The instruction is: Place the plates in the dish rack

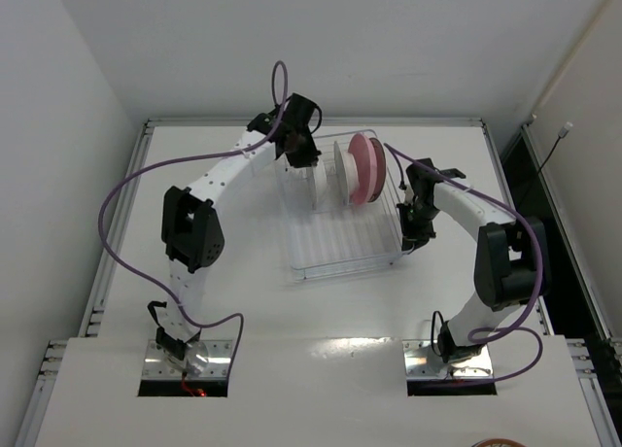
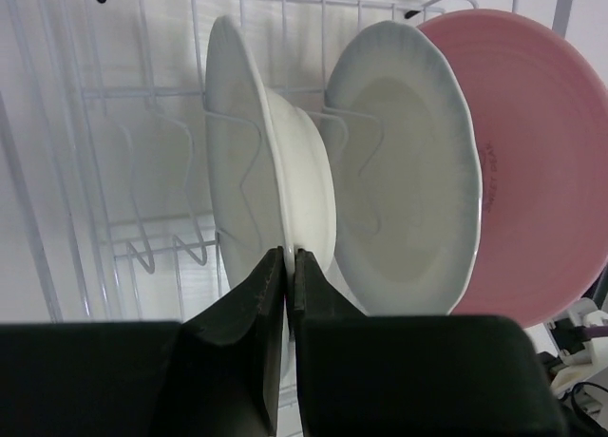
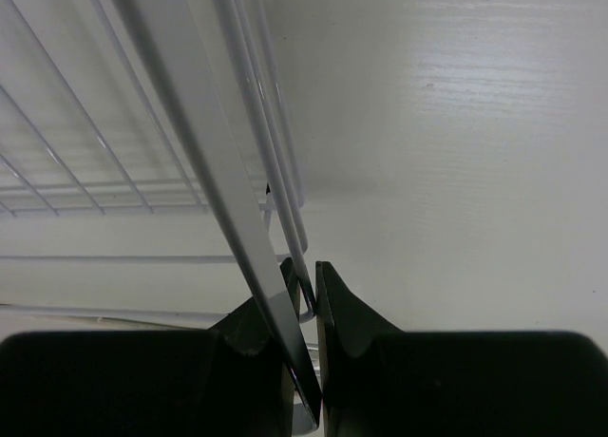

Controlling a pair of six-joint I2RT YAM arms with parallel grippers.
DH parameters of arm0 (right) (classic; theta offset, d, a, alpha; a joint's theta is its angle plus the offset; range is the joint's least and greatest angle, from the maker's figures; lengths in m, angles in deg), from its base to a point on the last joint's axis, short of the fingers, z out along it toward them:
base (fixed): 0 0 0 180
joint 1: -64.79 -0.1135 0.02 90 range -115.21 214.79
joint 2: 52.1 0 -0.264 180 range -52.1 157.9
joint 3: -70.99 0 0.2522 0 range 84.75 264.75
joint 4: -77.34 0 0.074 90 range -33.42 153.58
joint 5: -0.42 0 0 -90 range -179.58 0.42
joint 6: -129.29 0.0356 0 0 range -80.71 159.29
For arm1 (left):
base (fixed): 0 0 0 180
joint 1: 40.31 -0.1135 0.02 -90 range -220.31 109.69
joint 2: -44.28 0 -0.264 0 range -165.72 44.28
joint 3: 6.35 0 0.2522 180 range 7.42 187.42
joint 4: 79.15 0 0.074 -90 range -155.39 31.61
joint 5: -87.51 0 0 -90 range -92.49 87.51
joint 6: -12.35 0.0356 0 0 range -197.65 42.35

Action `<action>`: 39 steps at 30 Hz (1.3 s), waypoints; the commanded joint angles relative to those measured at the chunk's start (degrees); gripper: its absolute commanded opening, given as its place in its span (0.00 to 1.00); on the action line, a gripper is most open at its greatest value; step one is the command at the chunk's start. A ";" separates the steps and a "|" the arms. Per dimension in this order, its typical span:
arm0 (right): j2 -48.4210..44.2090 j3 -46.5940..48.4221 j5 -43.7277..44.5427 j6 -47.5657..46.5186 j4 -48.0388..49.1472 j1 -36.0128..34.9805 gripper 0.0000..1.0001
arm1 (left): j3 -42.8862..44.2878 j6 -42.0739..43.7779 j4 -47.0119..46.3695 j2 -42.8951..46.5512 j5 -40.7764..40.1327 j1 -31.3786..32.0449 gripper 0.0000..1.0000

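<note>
The dish rack [image 1: 340, 248] sits mid-table with four plates [image 1: 341, 171] upright at its 12 o'clock end, a brownish-red plate furthest toward 3. The left gripper [image 2: 290, 266] is pinched shut on the rim of the whitish plate [image 2: 271, 171] on the 9 o'clock side. The right gripper [image 3: 309, 277] is clamped on the rack's 3 o'clock wire. Looks like the seating step to me, so next it should release gently and back straight out.

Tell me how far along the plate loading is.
Done: the pink plate, a brownish-red plate and a scalloped whitish plate stand in the dish rack. In hand: the left gripper pinches the rim of a fourth, white plate, upright; the right gripper clamps the rack's edge wire. Remaining: letting go.
</note>
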 commanded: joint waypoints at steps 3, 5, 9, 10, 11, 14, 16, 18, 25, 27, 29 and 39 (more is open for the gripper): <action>-1.97 -0.74 0.78 2.41 0.20 1.63 0.09 | 5.42 3.61 6.15 -1.85 -3.32 0.32 0.00; -1.97 -0.74 0.78 2.41 0.72 1.63 0.09 | 4.20 4.83 3.53 -1.85 -1.13 0.32 0.02; -1.97 -0.74 0.25 2.41 0.73 1.63 0.09 | 3.67 5.36 -0.17 -0.71 3.52 0.32 0.26; -1.97 -0.74 0.25 2.41 0.73 1.63 0.09 | 3.67 5.36 -1.66 -0.19 4.41 0.32 0.41; -1.97 -0.74 0.25 2.41 0.73 1.63 0.10 | 3.67 5.89 -2.37 -0.18 5.20 0.32 0.49; -2.67 -0.21 0.25 2.41 0.73 1.63 0.15 | 4.80 5.89 -3.52 0.34 6.62 0.32 0.71; -3.29 0.41 0.25 2.41 0.73 1.63 0.18 | 4.81 6.50 -5.00 0.96 8.54 0.32 0.80; -4.51 1.02 0.25 2.41 0.73 1.63 0.26 | 4.81 6.51 -5.62 2.36 9.25 0.32 0.84; -10.48 3.39 3.50 4.87 -0.33 1.63 0.65 | 0.51 9.84 -12.04 8.33 11.28 0.32 1.00; -11.02 3.92 4.03 5.40 -0.33 1.63 0.65 | -0.81 10.54 -12.83 10.53 11.28 0.32 1.00; -11.81 3.92 3.33 5.40 -0.33 1.63 0.65 | -1.86 11.25 -12.83 11.94 10.49 0.32 1.00; -11.20 -1.97 2.00 6.98 4.32 1.11 0.30 | -13.64 12.31 -12.75 22.57 6.53 -7.75 1.00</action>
